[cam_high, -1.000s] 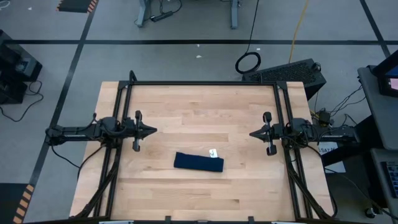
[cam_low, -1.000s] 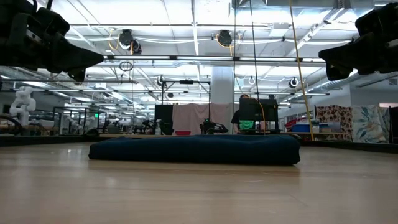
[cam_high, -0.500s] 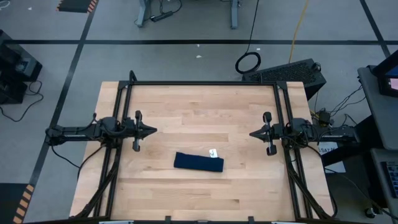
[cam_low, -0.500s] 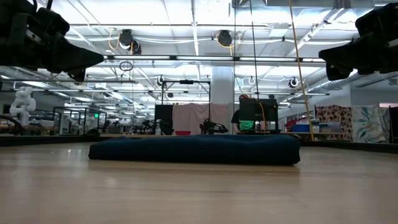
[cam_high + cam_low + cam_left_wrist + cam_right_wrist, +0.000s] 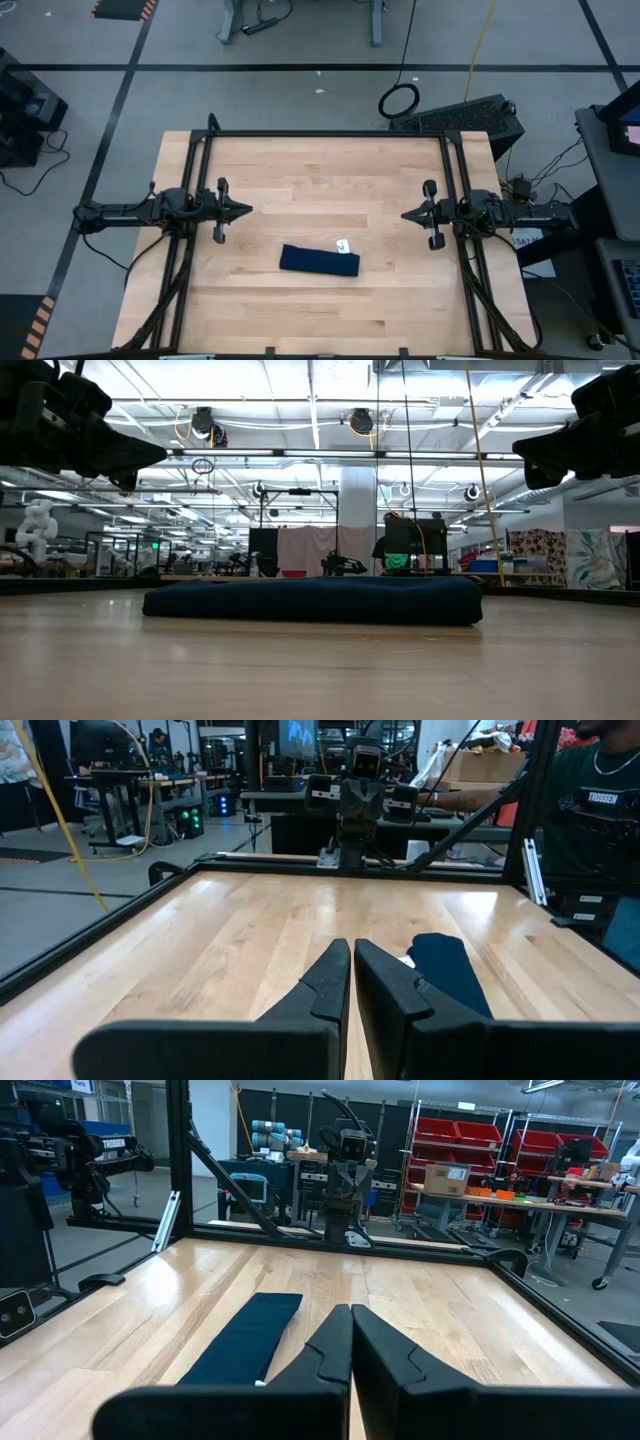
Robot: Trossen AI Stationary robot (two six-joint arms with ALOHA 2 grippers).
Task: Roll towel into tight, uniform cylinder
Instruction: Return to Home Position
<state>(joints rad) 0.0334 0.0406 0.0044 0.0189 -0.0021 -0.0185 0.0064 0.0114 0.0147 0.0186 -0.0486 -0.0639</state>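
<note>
**Towel down, both arms parked wide**

Towel (image 5: 319, 261) lies on the wood surface (image 5: 300, 170). Its long axis runs L–R, roughly parallel to the line between the two grippers, w/ a slight tilt.

Neither gripper touches it. Left gripper (image 5: 245, 210) hangs off the towel's left end and right gripper (image 5: 406, 214) off its right end. Both are on the towel's tagged-edge side, well apart from it and raised above the surface. The two are approx. equally near (left maybe a hair closer). Each gripper's fingers are pressed together on nothing, tips pointing inward at the other arm.

Any further move would have to come down and across to an end of the towel.

Materials: dark navy cloth, soft, matte, no pattern. Small white tag (image 5: 343, 245) pokes out at the long edge near the right end. From surface level it reads as a low, flattish band w/ rounded ends, more a slab than a true cylinder, imo. Surface is pale butcher-block, smooth, inside a black frame.
</note>
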